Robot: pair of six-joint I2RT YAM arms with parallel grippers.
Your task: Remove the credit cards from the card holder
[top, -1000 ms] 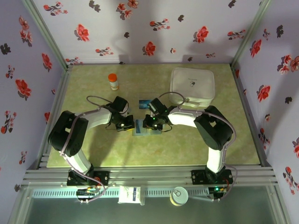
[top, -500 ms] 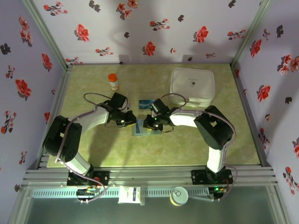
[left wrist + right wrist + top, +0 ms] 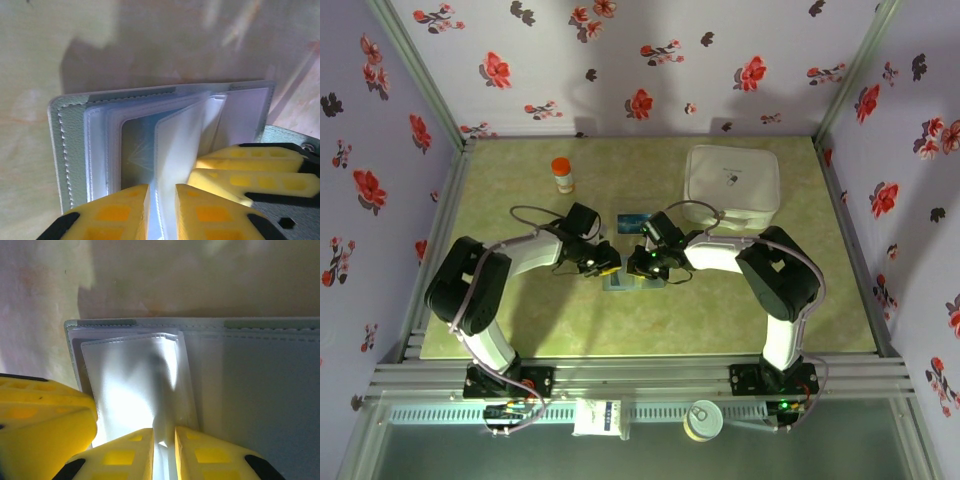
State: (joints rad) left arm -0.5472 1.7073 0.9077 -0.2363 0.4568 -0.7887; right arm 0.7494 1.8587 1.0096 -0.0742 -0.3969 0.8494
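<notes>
Grey-blue two-panel card holder (image 3: 620, 277) laid open at table (image 3: 540, 320) ctr, betw. grippers. Part open around clear plastic sleeve leaf (image 3: 180, 145): left gripper (image 3: 161, 202), right gripper (image 3: 164, 440). Small blue plastic card (image 3: 633, 219) lies just beyond holder. Cards judged stiff, light, slick: exposed edge to be pinched.

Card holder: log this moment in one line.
left gripper: part open around clear plastic sleeve of flat grey-blue card holder | right gripper: part open at another sleeve | small blue card: on table

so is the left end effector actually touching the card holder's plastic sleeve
Not clearly. The left wrist view shows the left end effector part open around a clear plastic sleeve of the card holder, with a gap between its fingers.
</notes>
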